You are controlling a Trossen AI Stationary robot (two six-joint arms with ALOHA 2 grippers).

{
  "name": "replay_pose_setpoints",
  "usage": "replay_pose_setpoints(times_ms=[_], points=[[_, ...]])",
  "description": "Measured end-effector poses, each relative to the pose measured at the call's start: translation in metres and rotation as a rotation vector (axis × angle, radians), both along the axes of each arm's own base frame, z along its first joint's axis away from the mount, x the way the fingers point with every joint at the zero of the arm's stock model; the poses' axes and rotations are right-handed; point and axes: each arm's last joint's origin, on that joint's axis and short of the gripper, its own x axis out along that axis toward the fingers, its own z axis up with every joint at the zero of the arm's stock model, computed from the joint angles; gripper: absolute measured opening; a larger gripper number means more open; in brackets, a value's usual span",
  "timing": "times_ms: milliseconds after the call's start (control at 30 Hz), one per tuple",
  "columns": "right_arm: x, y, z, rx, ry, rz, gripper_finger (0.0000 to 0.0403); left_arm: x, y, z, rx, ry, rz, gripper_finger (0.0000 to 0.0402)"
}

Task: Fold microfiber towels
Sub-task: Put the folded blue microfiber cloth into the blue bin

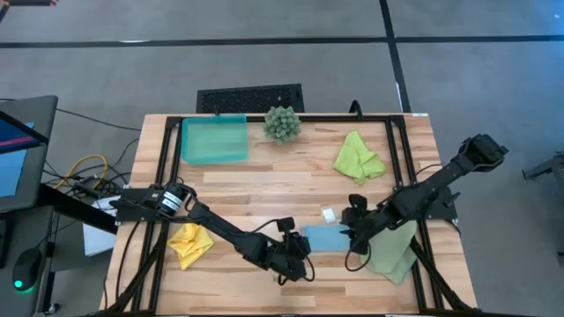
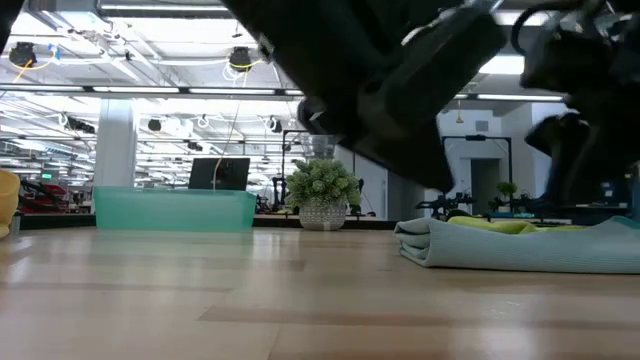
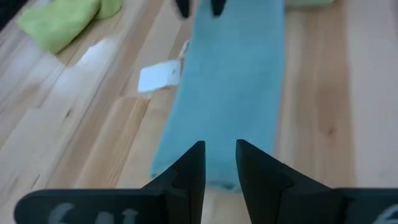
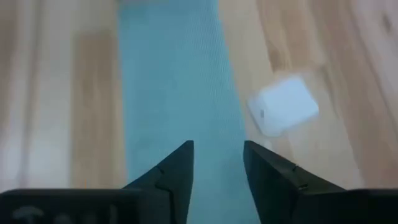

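While claws flank blue towel (image 1: 326, 237), white tag (image 1: 328, 215) lies just beside.

Low view mostly blocked by blurry dark arms (image 2: 400, 70); folded light blue microfiber towel (image 2: 520, 245) cut off at edge.

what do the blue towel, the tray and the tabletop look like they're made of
Light blue towel: soft cloth with a matte, fine-textured surface, probably microfiber; it lies folded into a limp strip.
Tray: likely plastic, teal and translucent, with thin walls.
Tabletop: wood or wood-look planks, light, with visible grain and a slight sheen.
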Motion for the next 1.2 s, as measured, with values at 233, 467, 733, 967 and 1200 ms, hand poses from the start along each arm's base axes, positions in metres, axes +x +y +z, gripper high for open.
replay_pose_setpoints(times_ms=[233, 467, 733, 967, 1200], points=[[0.018, -0.005, -0.004, -0.041, -0.072, 0.047, 0.0239, 0.005, 0.002, 0.001, -0.032, -0.037, -0.03, 0.0082], [0.036, -0.018, -0.028, -0.063, 0.006, 0.11, 0.0254, 0.007, 0.009, 0.0, -0.027, -0.026, -0.007, 0.0082], [0.052, -0.027, -0.053, -0.04, 0.055, 0.124, 0.0217, 0.001, 0.007, -0.004, 0.0, 0.031, -0.006, 0.0082], [0.055, -0.025, -0.058, -0.03, 0.054, 0.151, 0.0112, -0.007, -0.003, -0.002, 0.025, 0.084, -0.025, 0.0082], [0.05, -0.014, -0.052, -0.059, 0.002, 0.222, 0.0018, -0.006, -0.01, 0.006, 0.103, 0.008, 0.021, 0.0084]])
